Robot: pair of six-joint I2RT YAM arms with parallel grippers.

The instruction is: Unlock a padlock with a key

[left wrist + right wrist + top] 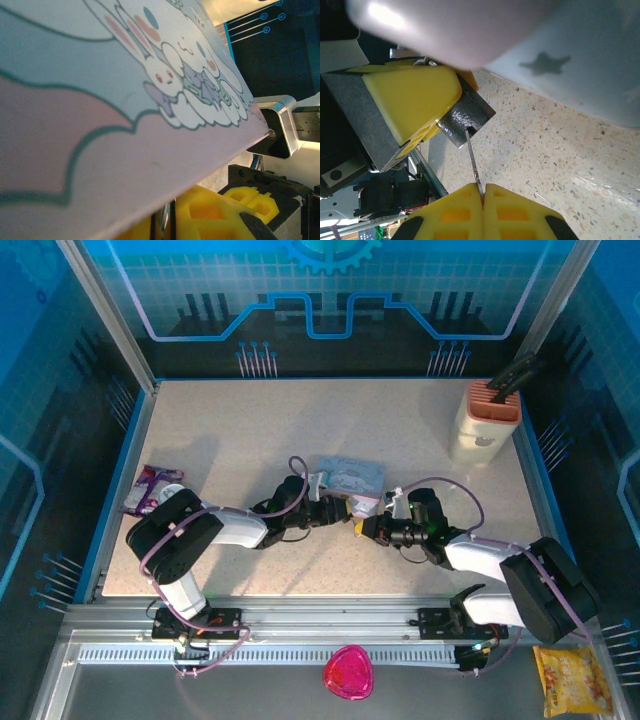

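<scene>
right gripper (482,193) pressed together on the key (472,160), blade tip meeting the padlock (465,119) at its dark end. left gripper (347,508) pinches the padlock over the speckled surface (560,150), just beside the cartoon tin (580,60).

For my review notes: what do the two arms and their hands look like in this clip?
The left arm and right arm match: white links between black joints, with a thin lilac cable looping along each. The left hand and right hand both carry blocky yellow fingers with hollow cells, on black mounts.
</scene>
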